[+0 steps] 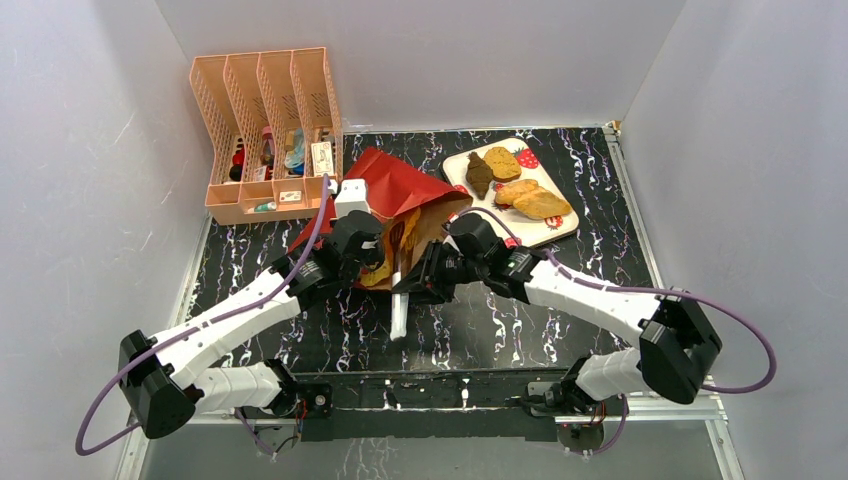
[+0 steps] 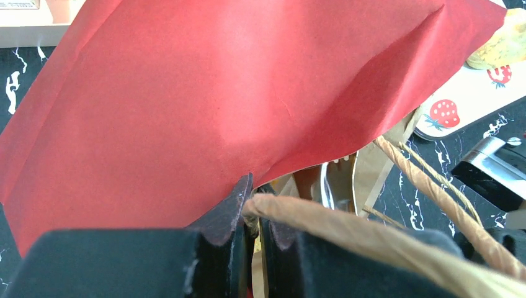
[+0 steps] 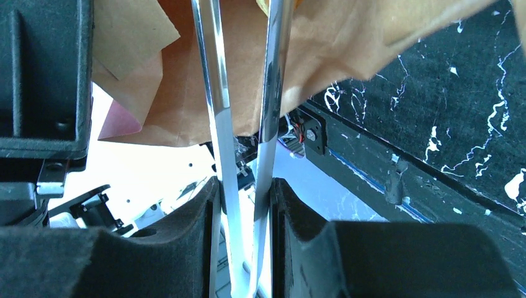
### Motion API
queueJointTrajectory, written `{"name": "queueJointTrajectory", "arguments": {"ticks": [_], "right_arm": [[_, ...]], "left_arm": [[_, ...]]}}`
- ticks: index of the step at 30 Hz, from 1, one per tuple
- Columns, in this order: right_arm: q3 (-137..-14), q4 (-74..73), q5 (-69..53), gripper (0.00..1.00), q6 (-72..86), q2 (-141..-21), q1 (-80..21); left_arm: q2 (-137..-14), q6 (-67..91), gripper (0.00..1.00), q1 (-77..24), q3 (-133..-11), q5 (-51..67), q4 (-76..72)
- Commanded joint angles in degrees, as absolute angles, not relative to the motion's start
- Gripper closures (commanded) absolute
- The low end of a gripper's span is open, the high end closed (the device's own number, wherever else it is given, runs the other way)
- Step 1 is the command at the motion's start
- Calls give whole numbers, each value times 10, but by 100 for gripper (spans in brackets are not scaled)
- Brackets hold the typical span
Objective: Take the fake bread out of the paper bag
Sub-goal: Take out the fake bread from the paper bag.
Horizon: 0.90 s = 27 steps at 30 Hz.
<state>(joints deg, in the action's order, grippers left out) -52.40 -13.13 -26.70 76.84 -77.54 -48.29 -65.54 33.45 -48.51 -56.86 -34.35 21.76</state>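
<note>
The paper bag [image 1: 400, 185] lies on its side mid-table, red outside [image 2: 217, 93], brown inside [image 3: 322, 37], its mouth towards the arms. My left gripper [image 1: 378, 258] [image 2: 257, 192] is shut on the bag's rim where a tan cord handle [image 2: 347, 223] is fixed. My right gripper [image 1: 428, 275] [image 3: 245, 186] is shut on metal tongs [image 1: 399, 315] [image 3: 214, 93] whose two arms reach into the bag's mouth. Several pieces of fake bread [image 1: 540, 203] [image 2: 502, 43] lie on a white strawberry tray [image 1: 560, 232]. Something yellow [image 1: 382, 272] shows at the mouth.
A peach slotted organiser [image 1: 265, 130] with small items stands at the back left, close to the bag. The tray [image 2: 459, 105] sits back right, just beyond the bag. White walls enclose the black marbled table [image 1: 250, 270] on three sides.
</note>
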Motion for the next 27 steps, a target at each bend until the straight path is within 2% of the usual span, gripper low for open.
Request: {"name": "queueJointTrajectory", "arguments": {"ticks": [1,13,27], "right_arm": [[-513,-98,-246,100,783,-729,-487],[-502,-150,-191,100,757,-691,-480],[-632,-293,-88,100,656,-724,-483]], "left_arm": [[-649,333,93,-481,-571,-377,254],[-630,321,93,-481,-565,-363,281],[-671,361,94,-481,-615,-332,334]]}}
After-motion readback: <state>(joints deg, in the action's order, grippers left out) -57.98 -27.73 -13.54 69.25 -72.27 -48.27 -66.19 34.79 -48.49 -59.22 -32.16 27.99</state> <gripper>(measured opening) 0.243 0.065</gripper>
